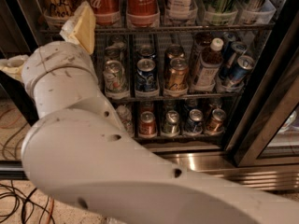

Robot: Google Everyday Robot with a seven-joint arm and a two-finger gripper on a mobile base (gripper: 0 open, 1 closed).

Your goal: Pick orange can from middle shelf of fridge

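Observation:
The orange can stands upright on the middle shelf of the fridge, in the third lane from the left, with a blue can on its left and a brown bottle on its right. My gripper is at the upper left, in front of the fridge's left edge and well left of the orange can. Its two cream fingers stand spread apart with nothing between them. My big white arm covers the lower left of the view.
Tall red Coca-Cola cans stand on the shelf above. A silver-green can and tilted blue cans share the middle shelf. Several cans sit on the lower shelf. Steel base panel below. Cables lie on the floor.

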